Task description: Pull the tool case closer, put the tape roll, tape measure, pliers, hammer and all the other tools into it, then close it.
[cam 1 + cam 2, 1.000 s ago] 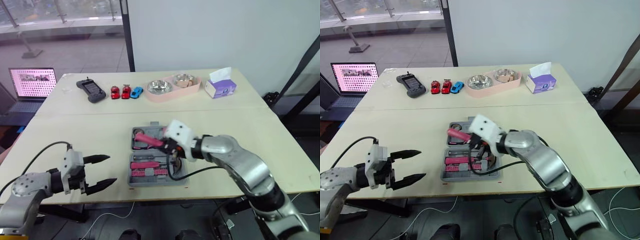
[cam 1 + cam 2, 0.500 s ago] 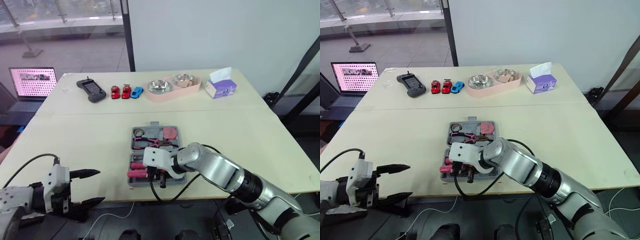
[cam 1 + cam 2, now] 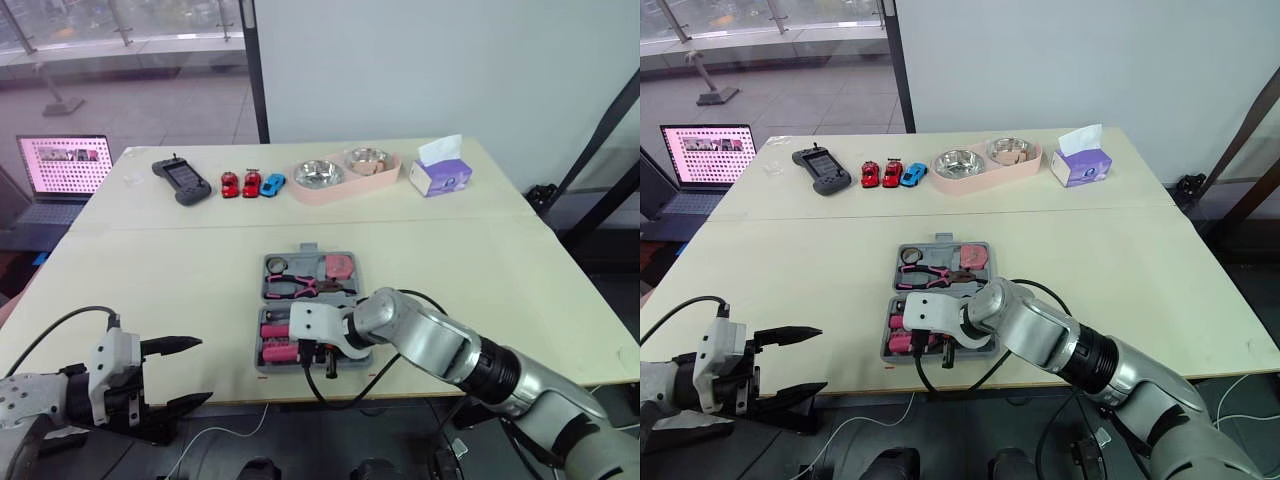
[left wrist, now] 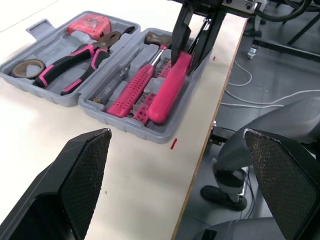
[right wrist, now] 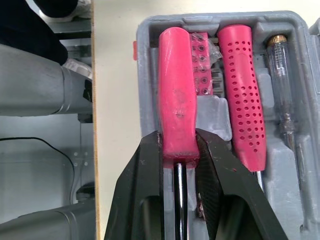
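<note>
**Item 1, tool case** (image 3: 307, 249): grey, open flat on the table (image 3: 480, 270) at mid-width, its near half close to the table's near edge. Clock directions are taken from the case's centre in the head views, with 12 o'clock pointing away from the robot.

*Far half, contents:*
- tape roll (image 3: 277, 264) at 11 o'clock
- pliers (image 3: 296, 288), pink-and-black handles, lying crosswise just nearer than the roll
- tape measure (image 3: 340, 265), pink-red, at 1 o'clock

*Near half, contents:*
- tester screwdriver (image 5: 280, 75), clear handle
- hammer (image 4: 132, 90), dimpled pink grip, just beside the tester
- bit holder (image 5: 202, 50), pink
- screwdriver (image 5: 177, 75), smooth pink handle, at 7 o'clock along the near wall. It lies partly over the bit holder with its handle end toward 9 o'clock. Whether it sits down in a recess cannot be told.

**Item 2, right gripper** (image 5: 176, 137): over the near half at 6 o'clock. Both black fingers pinch the screwdriver's handle at its shaft end.

**Item 3, left gripper** (image 3: 205, 369): at 8 o'clock, by the table's near edge and well apart from the case. Its fingers (image 4: 75, 170) are spread wide and hold nothing.

**Other stock, far part of the table:**
- handheld device (image 3: 181, 180), black, at 11 o'clock
- three toy cars (image 3: 250, 185), two red and one blue, in a row just beside it
- bowl stand (image 3: 345, 175), pink, with two steel bowls, at 12 o'clock
- tissue box (image 3: 440, 178), purple, at 1 o'clock

**Off the table:** laptop (image 3: 62, 165) at 10 o'clock, beyond the table's left side, screen lit.
</note>
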